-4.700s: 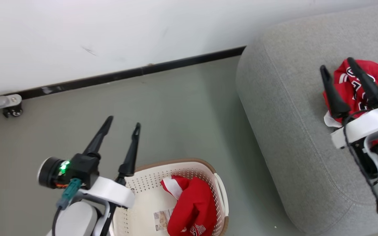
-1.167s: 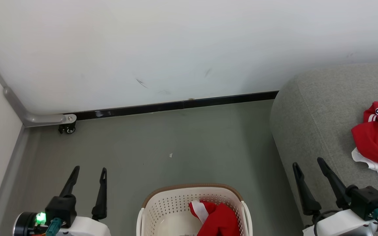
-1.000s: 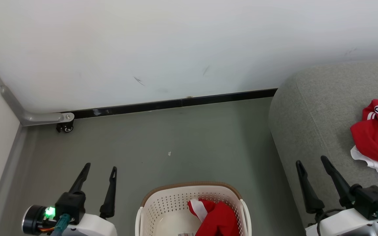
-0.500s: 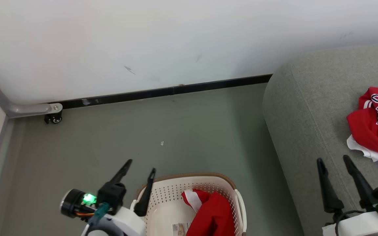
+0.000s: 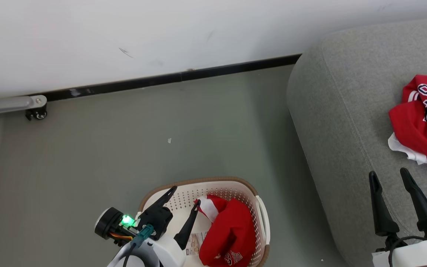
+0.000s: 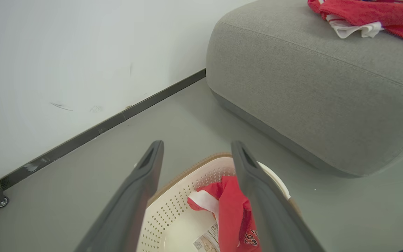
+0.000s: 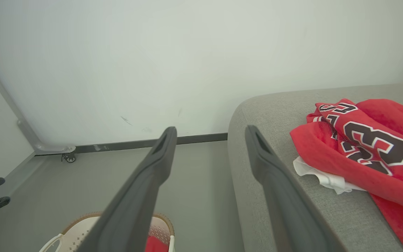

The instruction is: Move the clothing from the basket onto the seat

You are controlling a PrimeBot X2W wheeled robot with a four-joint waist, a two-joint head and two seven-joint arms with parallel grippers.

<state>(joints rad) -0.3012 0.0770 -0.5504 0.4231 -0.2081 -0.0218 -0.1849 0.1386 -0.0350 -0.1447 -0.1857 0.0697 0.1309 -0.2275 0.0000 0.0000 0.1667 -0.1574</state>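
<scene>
Wall (image 5: 124,22): white, a few scuffs, black baseboard (image 5: 161,79) along its foot.
Floor (image 5: 124,129): grey-green.
Seat (image 5: 339,111): light-grey cushion on the right of the head view, rounded corner near the baseboard.
Basket (image 5: 213,181): cream, perforated, brown rim. It's on the floor left of the seat with a gap between them, at bottom centre of the head view.
Clothing is split in two:
- seat jersey (image 5: 417,122): red, black-and-white lettering, crumpled on top of the seat toward the right edge, white fabric poking out under it.
- basket jersey (image 5: 228,233): red, white trim, bunched against the basket's right wall.

Left pincer (image 5: 186,195): released, fingers spread wide, over the basket's left half, nothing between them. One fingertip sits right at the basket jersey's white trim; can't tell if it touches.
Right pincer (image 5: 388,172): released, spread, nothing in it, hovering over the near part of the seat. The seat jersey is ahead and to its right, apart from it.
Metal bar with a caster (image 5: 35,113): far left, at the baseboard.
Printed label (image 5: 195,243): on the basket bottom, against the basket jersey.
Pale speck (image 5: 169,140): on the floor between baseboard and basket.
</scene>
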